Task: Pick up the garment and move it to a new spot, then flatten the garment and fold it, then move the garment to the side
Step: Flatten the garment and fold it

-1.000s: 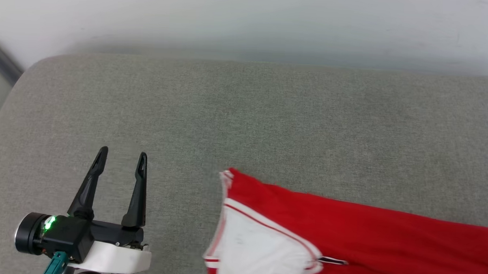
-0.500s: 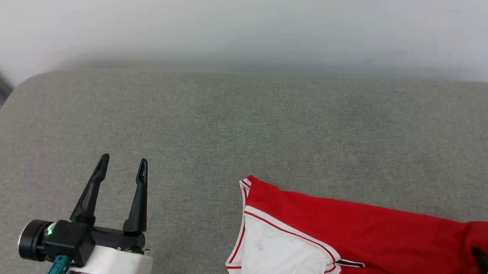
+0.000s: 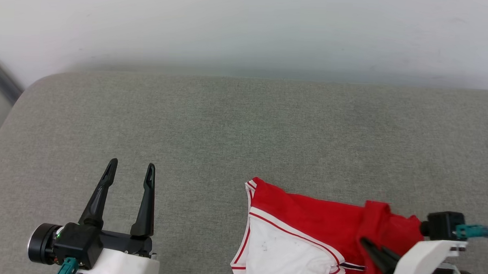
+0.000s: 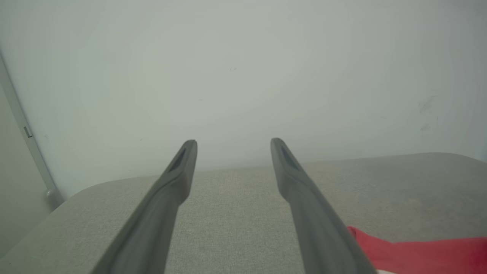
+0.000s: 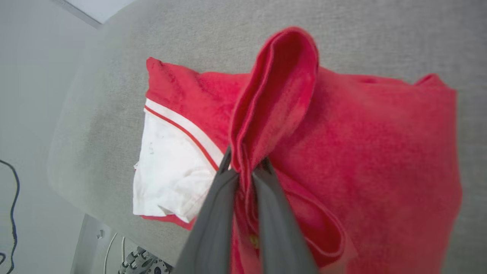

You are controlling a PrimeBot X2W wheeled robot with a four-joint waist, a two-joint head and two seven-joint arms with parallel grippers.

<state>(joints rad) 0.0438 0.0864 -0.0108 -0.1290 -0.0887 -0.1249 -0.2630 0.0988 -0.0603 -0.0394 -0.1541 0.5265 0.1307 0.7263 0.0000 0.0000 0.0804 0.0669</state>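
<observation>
The garment point(image 3: 314, 214), a red jersey with a white sleeve point(image 3: 280, 258) and striped trim, lies bunched at the lower right of the grey cushion. My right gripper point(image 3: 365, 241) is shut on a raised fold of its red cloth; in the right wrist view that gripper point(image 5: 245, 167) pinches the fold point(image 5: 281, 87), which stands up over the rest of the garment point(image 5: 380, 152). My left gripper point(image 3: 131, 165) hovers open to the left of the garment, apart from it. Between its spread fingers point(image 4: 233, 142) there is nothing, and a red corner point(image 4: 418, 255) shows at the lower right. The chest lettering is hidden.
The grey cushion point(image 3: 244, 125) stretches wide behind and to the left of the garment, with a white wall point(image 3: 248, 27) at its back edge. A metal bar point(image 3: 2, 82) runs past the cushion's rounded left corner. Cables and a metal frame point(image 5: 114, 243) lie below the cushion's edge.
My right gripper has come into the head view at the lower right, pulling the garment's red right part up and leftward into a fold. The left gripper stays open; the camera has shifted slightly.
</observation>
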